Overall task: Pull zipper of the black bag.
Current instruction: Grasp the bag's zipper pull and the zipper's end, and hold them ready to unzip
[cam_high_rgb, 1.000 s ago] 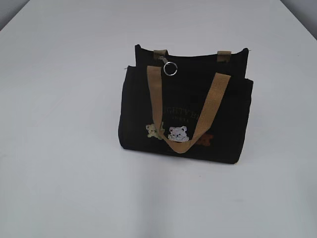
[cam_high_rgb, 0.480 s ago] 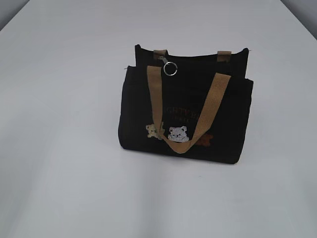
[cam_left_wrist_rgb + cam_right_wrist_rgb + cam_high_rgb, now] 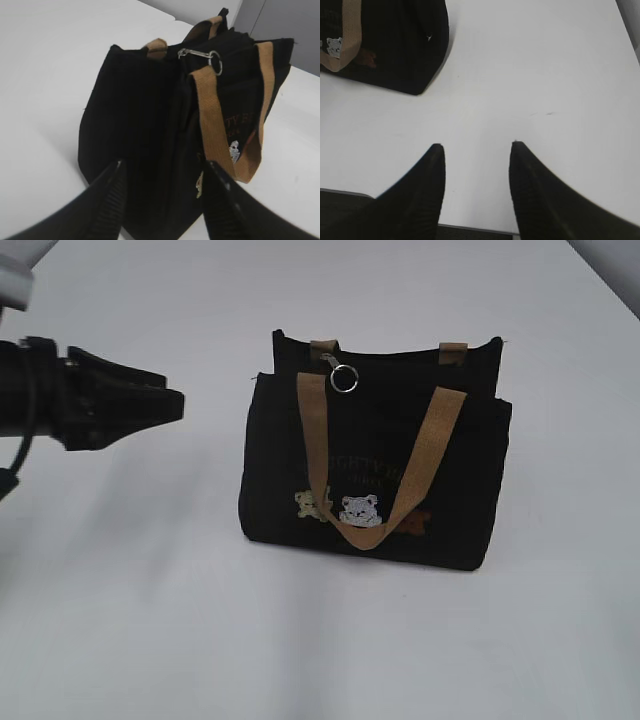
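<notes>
1. Left gripper (image 3: 170, 405): airborne at the left of the exterior view, tips pointing toward the black bag (image 3: 375, 455), well apart from it. Jaws apart in the left wrist view (image 3: 162, 185), nothing between them; only the bag's end panel (image 3: 135, 125) framed beyond the gap.
2. Right gripper (image 3: 476, 160): seen only in the right wrist view. Jaws apart, empty, above bare white table (image 3: 545, 75), bag corner (image 3: 395, 40) at upper left, clear of the fingertips.
3. Black bag: upright on the white table (image 3: 120, 590), slightly right of centre in the exterior view, front panel toward the camera. Not touched by either gripper.
4. Zipper (image 3: 343, 378): silver pull tab with round ring, at the top edge of the bag near its left end, just beside the upper end of the front tan handle (image 3: 375, 465). In the left wrist view (image 3: 202, 54), tab lying along the top seam, ring resting against the handle webbing (image 3: 212, 107).
5. Front tan handle: folded down over the front panel, loop hanging to the bear patches (image 3: 358, 510). Rear handle stubs (image 3: 323, 347) showing above the back edge.
6. Lettering (image 3: 368, 472) on the front panel: faint, partly covered by the handle, not legible.
7. Closure state of the top opening: probably shut along most of its length, not confirmable from these angles.
</notes>
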`<move>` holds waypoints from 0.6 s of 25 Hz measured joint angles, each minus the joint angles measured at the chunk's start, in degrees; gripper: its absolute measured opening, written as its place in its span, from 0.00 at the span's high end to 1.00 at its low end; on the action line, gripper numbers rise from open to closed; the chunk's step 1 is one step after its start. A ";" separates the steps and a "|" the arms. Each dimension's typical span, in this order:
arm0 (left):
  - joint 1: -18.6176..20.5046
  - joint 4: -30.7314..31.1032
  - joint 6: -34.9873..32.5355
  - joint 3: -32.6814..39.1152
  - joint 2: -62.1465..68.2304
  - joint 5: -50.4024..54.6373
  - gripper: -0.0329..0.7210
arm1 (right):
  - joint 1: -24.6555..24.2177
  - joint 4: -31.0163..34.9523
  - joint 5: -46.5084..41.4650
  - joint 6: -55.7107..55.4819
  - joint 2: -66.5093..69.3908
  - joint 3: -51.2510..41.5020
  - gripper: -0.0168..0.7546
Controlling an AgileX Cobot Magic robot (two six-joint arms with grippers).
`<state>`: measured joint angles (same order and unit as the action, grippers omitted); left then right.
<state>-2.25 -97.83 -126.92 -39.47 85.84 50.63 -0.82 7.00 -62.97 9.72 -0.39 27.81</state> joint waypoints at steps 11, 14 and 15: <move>-12.36 -0.87 -4.42 -14.47 17.75 -5.40 0.37 | 0.00 1.68 0.00 0.00 0.00 0.00 0.54; -14.89 -1.09 -4.49 -17.44 20.13 -7.98 0.39 | 0.00 2.30 0.00 0.21 0.00 0.00 0.54; -15.69 -1.15 -4.37 -18.21 20.80 -9.56 0.44 | 0.00 3.19 0.00 1.16 0.13 0.00 0.54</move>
<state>-17.94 -98.98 -131.29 -57.68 106.65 41.07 -0.82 10.19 -62.97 10.88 -0.26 27.81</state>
